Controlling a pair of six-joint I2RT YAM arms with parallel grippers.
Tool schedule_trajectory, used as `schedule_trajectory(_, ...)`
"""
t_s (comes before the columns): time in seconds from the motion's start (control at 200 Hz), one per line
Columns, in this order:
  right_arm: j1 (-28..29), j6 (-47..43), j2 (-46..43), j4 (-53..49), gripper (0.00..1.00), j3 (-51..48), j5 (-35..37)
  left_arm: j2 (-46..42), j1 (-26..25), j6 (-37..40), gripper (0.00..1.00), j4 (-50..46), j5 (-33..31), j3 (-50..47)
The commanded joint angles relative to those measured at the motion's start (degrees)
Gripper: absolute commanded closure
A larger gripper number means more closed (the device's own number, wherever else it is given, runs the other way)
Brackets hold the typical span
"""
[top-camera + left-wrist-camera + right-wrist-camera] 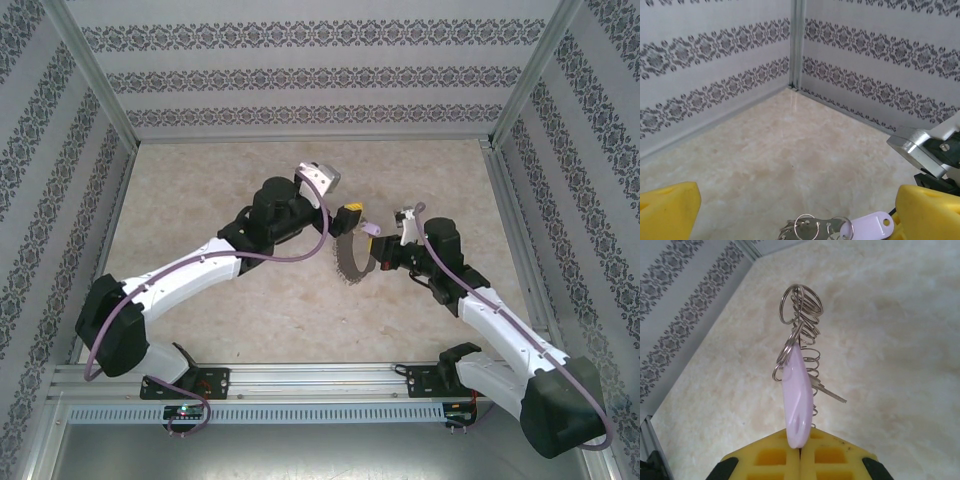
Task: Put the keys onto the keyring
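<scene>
My right gripper [800,447] is shut on the edge of the keyring; in front of its fingertips hangs the pale lilac tag [797,400] of the small key [832,393], which juts out to the right behind the tag. Edge-on above the tag rises the keyring [809,335], its silvery rings stacked like a coil. From above, the keyring [348,262] hangs over the table between both grippers, the right gripper [381,250] at its right side and the left gripper [348,215] just above it. My left gripper [797,192] is open, its yellow fingers [667,210] wide apart. Rings of the keyring [812,229] and the tag [870,225] sit low between them.
The beige marble-patterned table [250,300] is walled on three sides by patterned panels [300,75] with metal corner posts [797,45]. The right arm's wrist bracket [920,147] shows close to the left gripper's right finger.
</scene>
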Motion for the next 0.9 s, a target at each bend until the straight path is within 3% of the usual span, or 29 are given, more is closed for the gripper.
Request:
schedule_trajectory(0.0,0.3,-2.3,0.4,1.9,1.00,4.4,-1.2,-1.3,1.4,-1.6,0.00,-2.8,2.4,2.7)
schedule_trajectory(0.135,0.4,-2.7,2.3,-0.3,1.00,7.8,-0.8,-0.4,2.6,-5.2,0.00,-6.0,10.8,6.1)
schedule_trajectory(0.22,0.6,-2.7,3.4,-1.0,1.00,9.1,-0.5,1.1,2.6,-3.8,0.04,-13.8,12.7,10.7)
schedule_trajectory(0.42,1.6,-1.9,4.7,-3.2,1.00,11.0,0.8,7.6,2.6,0.3,0.44,-35.8,8.3,23.8)
schedule_trajectory(0.535,2.2,-1.4,5.2,-4.8,1.00,11.7,2.1,10.5,2.6,3.1,0.52,-40.6,11.0,25.9)
schedule_trajectory(0.689,2.7,-0.9,5.4,-7.0,1.00,12.5,3.5,13.4,2.6,4.9,0.69,-45.1,16.3,28.0)
schedule_trajectory(0.764,2.9,-0.9,5.6,-7.7,1.00,12.8,3.7,14.4,2.6,5.2,0.70,-45.9,19.3,28.5)
schedule_trajectory(0.894,3.1,-0.8,6.0,-8.0,1.00,12.8,4.0,14.7,2.6,4.7,0.68,-44.5,18.7,27.4)
